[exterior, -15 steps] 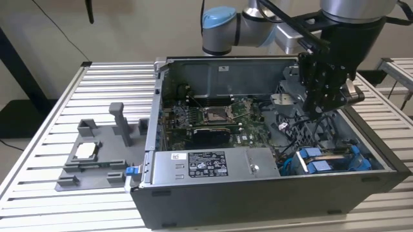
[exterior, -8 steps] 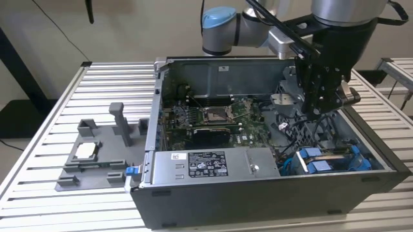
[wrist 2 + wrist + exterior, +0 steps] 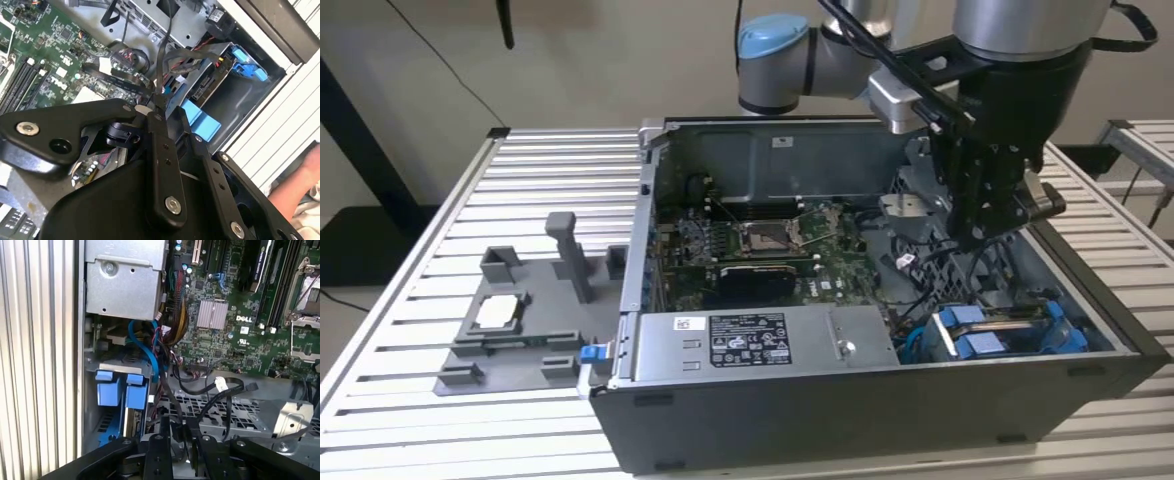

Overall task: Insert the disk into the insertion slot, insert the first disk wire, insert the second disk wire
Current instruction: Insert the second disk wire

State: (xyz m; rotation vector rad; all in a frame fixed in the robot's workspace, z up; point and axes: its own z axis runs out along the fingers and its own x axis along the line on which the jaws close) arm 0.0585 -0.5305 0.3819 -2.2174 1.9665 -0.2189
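Claw [image 3: 169, 109] is inside the case [image 3: 881, 420], part open around a black wire [image 3: 162, 55] close to its end. In my judgement a grip here would give a steady, aimed plug. Just beyond it, the disk [image 3: 983, 345] sits in the slot [image 3: 1067, 335] at the case's corner, blue tabs facing out. Insertion is judged done and wiring is in hand. Farther off, the fixture [image 3: 507, 340] stands on the table [image 3: 400, 420], apart from the work.

Exterior view looked down from high at whole case [image 3: 854, 420]. Both wrist views sat close inside, sharing slot [image 3: 200, 117] [image 3: 109, 392].
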